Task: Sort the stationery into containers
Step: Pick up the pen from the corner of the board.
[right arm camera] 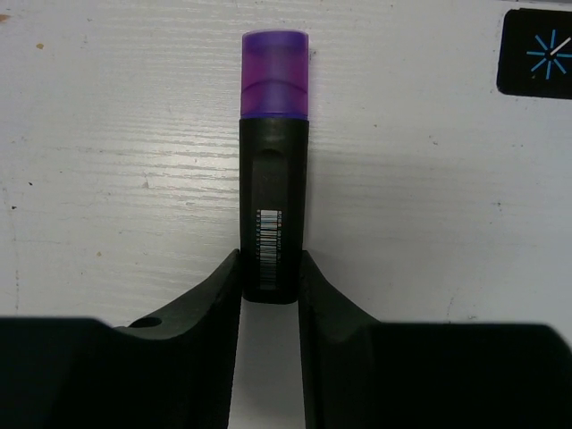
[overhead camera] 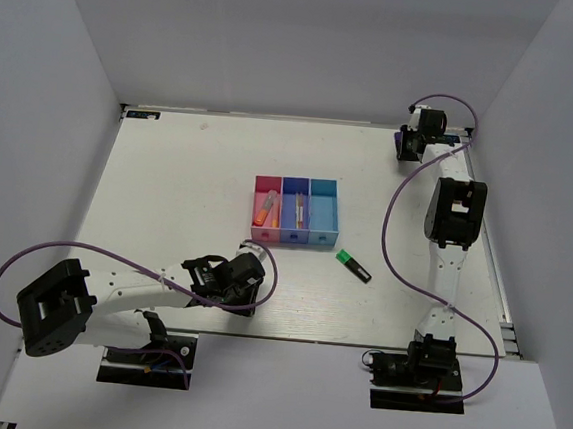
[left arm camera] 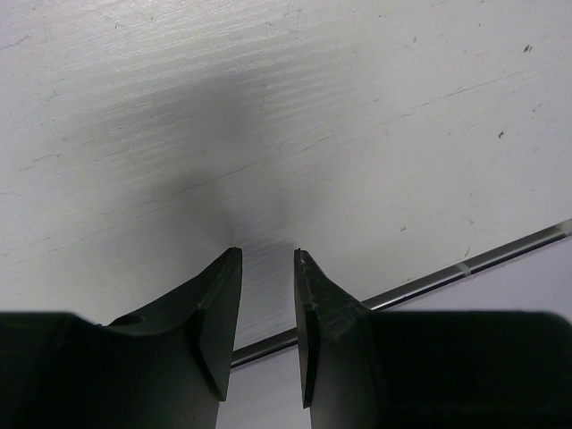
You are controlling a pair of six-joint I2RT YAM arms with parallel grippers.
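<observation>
Left tool (left arm camera: 268,257) sits over the tabletop (left arm camera: 375,125), jaws slightly apart, empty. Beyond it, a green-black highlighter (overhead camera: 353,266) lies right of the three joined bins (overhead camera: 293,237) — an orange highlighter (overhead camera: 264,211) inside the pink-red bin (overhead camera: 264,235). Farthest, the right tool (right arm camera: 268,273) clamps a purple-black highlighter (right arm camera: 274,179).

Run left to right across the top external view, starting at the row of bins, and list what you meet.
pink-red bin → dark blue bin → light blue bin → green-black highlighter → right end effector
</observation>
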